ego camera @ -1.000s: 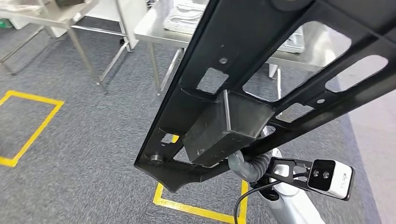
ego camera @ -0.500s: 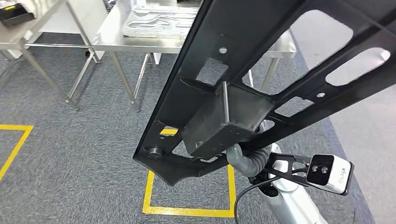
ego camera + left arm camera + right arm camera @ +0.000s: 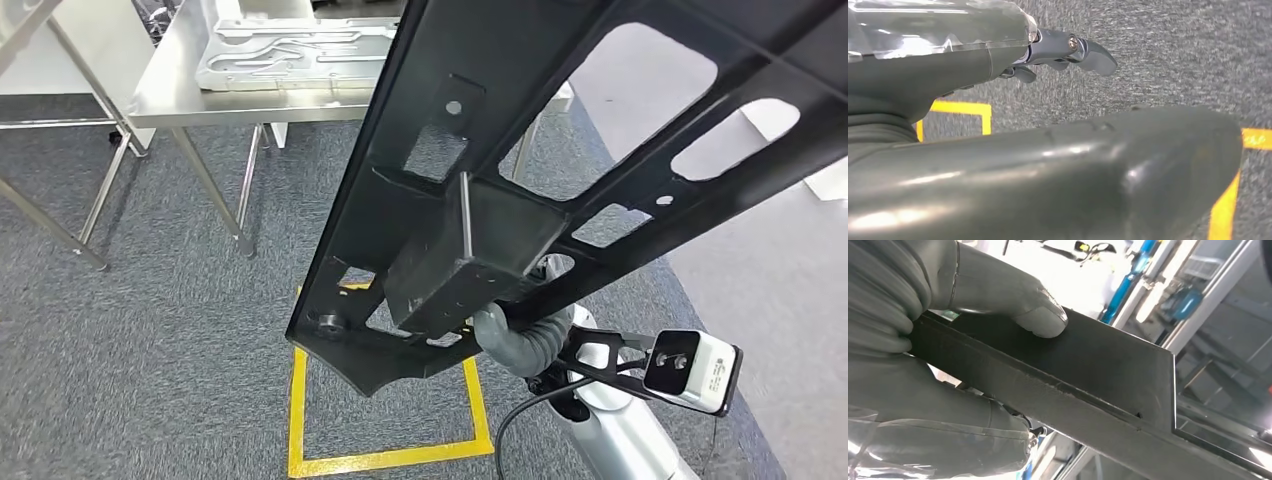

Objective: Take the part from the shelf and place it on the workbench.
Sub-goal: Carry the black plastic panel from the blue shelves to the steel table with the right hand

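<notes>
Carrying the black part (image 3: 480,240) high across the head view, clamped in the right hand (image 3: 923,385) (thumb pressed on its flat face, likely to steady the long frame); left hand (image 3: 1068,50) hanging, grasp unclear; workbench (image 3: 180,85) ahead

Black metal part (image 3: 560,130) with cut-out holes; speckled grey carpet (image 3: 150,340) with yellow taped square (image 3: 385,455); shiny silver steel table (image 3: 180,95).
</notes>
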Robot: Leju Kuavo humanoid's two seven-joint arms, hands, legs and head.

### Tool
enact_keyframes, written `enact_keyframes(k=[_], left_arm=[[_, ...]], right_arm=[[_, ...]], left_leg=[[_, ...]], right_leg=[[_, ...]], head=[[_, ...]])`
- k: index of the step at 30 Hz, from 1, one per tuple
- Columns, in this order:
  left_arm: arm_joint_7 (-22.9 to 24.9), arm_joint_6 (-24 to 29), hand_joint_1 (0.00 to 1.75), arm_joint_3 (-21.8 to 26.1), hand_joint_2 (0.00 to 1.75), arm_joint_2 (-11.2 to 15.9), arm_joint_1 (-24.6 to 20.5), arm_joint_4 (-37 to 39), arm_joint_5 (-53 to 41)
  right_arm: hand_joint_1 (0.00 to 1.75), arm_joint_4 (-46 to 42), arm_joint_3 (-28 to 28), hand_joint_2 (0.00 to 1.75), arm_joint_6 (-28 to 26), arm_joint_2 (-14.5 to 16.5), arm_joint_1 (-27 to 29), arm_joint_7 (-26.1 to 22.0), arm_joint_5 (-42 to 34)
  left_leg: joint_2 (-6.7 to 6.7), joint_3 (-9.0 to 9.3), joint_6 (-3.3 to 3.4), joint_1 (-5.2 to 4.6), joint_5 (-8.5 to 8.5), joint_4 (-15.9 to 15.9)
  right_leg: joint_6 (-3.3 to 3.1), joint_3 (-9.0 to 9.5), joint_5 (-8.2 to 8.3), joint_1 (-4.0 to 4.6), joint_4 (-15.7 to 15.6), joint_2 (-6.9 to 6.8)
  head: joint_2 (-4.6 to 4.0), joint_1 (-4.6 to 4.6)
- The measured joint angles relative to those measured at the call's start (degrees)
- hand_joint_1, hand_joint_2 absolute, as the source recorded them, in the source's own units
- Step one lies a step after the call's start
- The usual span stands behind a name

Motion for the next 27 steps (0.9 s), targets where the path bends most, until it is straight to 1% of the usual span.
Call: enact_keyframes(k=[1,2,3,4,5,6,7,8,9,11,12,13,14,15,16,17,18,19,20,21,22,23,24,26,27], left_arm=[[0.01,-0.20,0.00,0.01,0.00,0.02,0.10,0.00,-0.01],[0.01,-0.43,0.00,0.01,0.00,0.03,0.15,0.00,-0.01],[0.02,-0.67,0.00,0.02,0.00,0.04,0.15,0.00,-0.01],[0.02,-0.94,0.00,0.02,0.00,0.04,0.11,0.00,-0.01],[0.01,-1.19,0.00,0.02,0.00,0.04,0.06,0.00,0.01],[-0.01,-1.36,0.00,0.02,0.00,0.05,0.01,0.00,0.02],[-0.03,-1.48,0.00,0.02,0.00,0.07,-0.01,0.00,0.03],[-0.06,-1.53,0.00,0.02,0.00,0.11,-0.01,0.00,0.04],[-0.09,-1.55,0.00,0.02,0.00,0.15,-0.01,0.00,0.04],[-0.19,-1.60,0.00,0.02,0.00,0.23,-0.04,0.00,0.02],[-0.26,-1.62,0.00,0.02,0.00,0.25,-0.08,0.00,0.00],[-0.33,-1.65,0.00,0.02,0.00,0.28,-0.10,0.00,-0.02],[-0.38,-1.68,0.00,0.02,0.00,0.32,-0.08,0.00,-0.03],[-0.40,-1.72,0.00,0.02,0.00,0.36,-0.03,0.00,-0.04],[-0.42,-1.75,0.00,0.02,0.00,0.41,0.05,0.00,-0.07],[-0.43,-1.78,0.00,0.02,0.00,0.46,0.13,0.00,-0.09],[-0.44,-1.81,0.00,0.02,0.00,0.50,0.18,0.00,-0.10],[-0.47,-1.82,0.00,0.02,0.00,0.56,0.21,0.00,-0.11],[-0.49,-1.83,0.00,0.02,0.00,0.64,0.21,0.00,-0.11],[-0.51,-1.83,0.00,0.02,0.00,0.74,0.18,0.00,-0.11],[-0.54,-1.83,0.00,0.01,0.00,0.83,0.15,0.00,-0.11],[-0.56,-1.83,0.00,0.01,0.00,0.90,0.13,0.00,-0.11],[-0.58,-1.83,0.00,0.01,0.00,0.96,0.13,0.00,-0.10],[-0.64,-1.84,0.00,0.02,0.00,1.02,0.14,0.00,-0.05],[-0.69,-1.86,0.00,0.02,0.00,1.05,0.12,0.00,-0.02]], right_arm=[[1.69,0.01,0.01,1.75,-0.44,0.01,-0.07,0.30,0.02],[1.69,0.03,0.03,1.75,-0.94,0.00,-0.21,0.54,-0.11],[1.69,0.04,0.07,1.75,-1.45,-0.03,-0.45,0.72,-0.33],[1.69,0.06,0.12,1.75,-1.96,-0.10,-0.82,0.82,-0.65],[1.69,0.07,0.17,1.75,-2.42,-0.22,-1.26,0.81,-0.98],[1.69,0.10,0.24,1.75,-2.82,-0.39,-1.74,0.73,-1.30],[1.69,0.13,0.31,1.75,-3.23,-0.60,-2.14,0.60,-1.60],[1.69,0.19,0.37,1.75,-3.60,-0.84,-2.42,0.42,-1.86],[1.69,0.25,0.44,1.75,-4.01,-1.10,-2.62,0.24,-2.11],[1.69,0.35,0.61,1.75,-4.68,-1.61,-2.99,-0.05,-2.46],[1.69,0.38,0.71,1.75,-4.95,-1.78,-3.25,-0.12,-2.61],[1.69,0.42,0.84,1.75,-5.19,-1.90,-3.49,-0.20,-2.76],[1.69,0.48,0.98,1.75,-5.44,-2.00,-3.66,-0.26,-2.90],[1.69,0.57,1.16,1.75,-5.70,-2.10,-3.76,-0.30,-3.03],[1.69,0.70,1.37,1.75,-5.98,-2.24,-3.78,-0.33,-3.14],[1.69,0.84,1.58,1.75,-6.26,-2.39,-3.81,-0.33,-3.24],[1.69,0.96,1.77,1.75,-6.54,-2.55,-3.86,-0.33,-3.37],[1.69,1.07,1.90,1.75,-6.82,-2.67,-3.97,-0.33,-3.52],[1.69,1.13,2.02,1.75,-7.09,-2.78,-4.16,-0.33,-3.70],[1.69,1.19,2.11,1.75,-7.34,-2.88,-4.42,-0.34,-3.90],[1.69,1.25,2.22,1.75,-7.56,-3.00,-4.72,-0.34,-4.06],[1.69,1.32,2.35,1.75,-7.72,-3.14,-4.98,-0.35,-4.20],[1.69,1.41,2.48,1.75,-7.89,-3.30,-5.17,-0.36,-4.33],[1.69,1.56,2.79,1.75,-8.30,-3.66,-5.47,-0.51,-4.72],[1.69,1.60,2.96,1.75,-8.59,-3.89,-5.68,-0.66,-4.95]], left_leg=[[0.40,-0.01,0.01,-0.02,-0.05,0.01],[0.72,0.01,-0.04,-0.02,-0.11,0.02],[0.96,0.07,-0.14,0.00,-0.17,0.05],[1.11,0.20,-0.28,0.01,-0.27,0.07],[1.21,0.35,-0.48,0.02,-0.40,0.08],[1.29,0.45,-0.76,-0.09,-0.55,0.17],[1.35,0.51,-1.11,-0.17,-0.67,0.20],[1.42,0.54,-1.47,-0.27,-0.75,0.18],[1.51,0.58,-1.87,-0.32,-0.78,0.09],[1.59,0.67,-2.56,-0.18,-1.13,0.22],[1.46,0.23,-2.80,-0.09,-1.94,1.39],[1.25,-0.82,-2.96,-0.03,-3.31,3.75],[1.00,-2.52,-3.05,0.00,-5.09,7.30],[0.85,-4.66,-3.12,0.00,-6.88,11.50],[0.77,-6.64,-3.18,-0.01,-8.01,15.10],[0.74,-7.90,-3.18,-0.03,-8.08,17.04],[0.73,-8.04,-3.10,-0.03,-6.92,16.62],[0.72,-7.01,-2.94,-0.04,-4.75,13.85],[0.66,-5.26,-2.71,-0.04,-2.25,9.62],[0.56,-3.51,-2.47,-0.16,-0.54,5.66],[0.46,-2.24,-2.21,-0.28,0.46,2.83],[0.36,-1.60,-1.96,-0.43,0.70,1.33],[0.32,-1.47,-1.73,-0.60,0.44,1.04],[0.35,-1.39,-1.10,-0.50,0.59,0.70],[0.39,-1.25,-0.72,-0.37,0.68,0.48]], right_leg=[[0.20,-1.63,-0.97,-0.22,3.14,-0.41],[0.36,-2.36,-0.89,-0.44,4.46,-0.61],[0.46,-1.90,0.25,-0.64,3.48,-0.74],[0.48,-0.22,2.22,-0.78,0.21,-0.93],[0.39,1.99,4.12,-0.85,-4.09,-1.24],[0.21,3.95,5.45,-0.74,-7.89,-1.57],[-0.05,5.28,6.16,-0.58,-10.53,-1.78],[-0.33,5.78,6.18,-0.38,-11.62,-1.87],[-0.66,5.78,6.06,-0.15,-11.72,-1.75],[-1.44,5.95,6.14,-0.25,-12.04,-1.41],[-1.89,6.11,6.18,-0.33,-12.26,-1.33],[-2.28,6.30,6.21,-0.43,-12.47,-1.27],[-2.58,6.41,6.14,-0.37,-12.54,-1.21],[-2.79,6.45,6.05,-0.25,-12.52,-1.11],[-2.91,6.50,5.98,-0.11,-12.50,-0.96],[-2.98,6.59,5.90,0.01,-12.47,-0.78],[-2.98,6.76,5.78,0.12,-12.44,-0.58],[-2.94,7.02,5.62,0.19,-12.38,-0.41],[-2.83,7.29,5.40,0.23,-12.30,-0.27],[-2.65,7.48,5.17,0.36,-12.17,-0.14],[-2.42,7.52,5.01,0.44,-12.05,-0.03],[-2.15,7.46,4.91,0.50,-11.96,0.04],[-1.85,7.38,4.89,0.50,-11.93,0.11],[-1.22,7.34,4.73,0.37,-11.85,0.09],[-0.93,7.11,4.18,0.32,-11.14,-0.02]], head=[[0.00,0.00],[0.00,0.00],[0.00,-0.01],[0.00,-0.01],[0.00,0.00],[0.00,0.00],[0.00,0.00],[0.00,0.00],[0.00,-0.01],[0.00,0.00],[0.00,0.00],[0.00,0.00],[0.00,0.00],[0.00,-0.01],[0.00,-0.01],[0.00,-0.01],[0.00,-0.01],[0.00,-0.01],[0.00,-0.01],[0.00,-0.01],[0.00,-0.01],[0.00,-0.01],[0.00,-0.01],[0.00,-0.01],[0.00,0.00]])
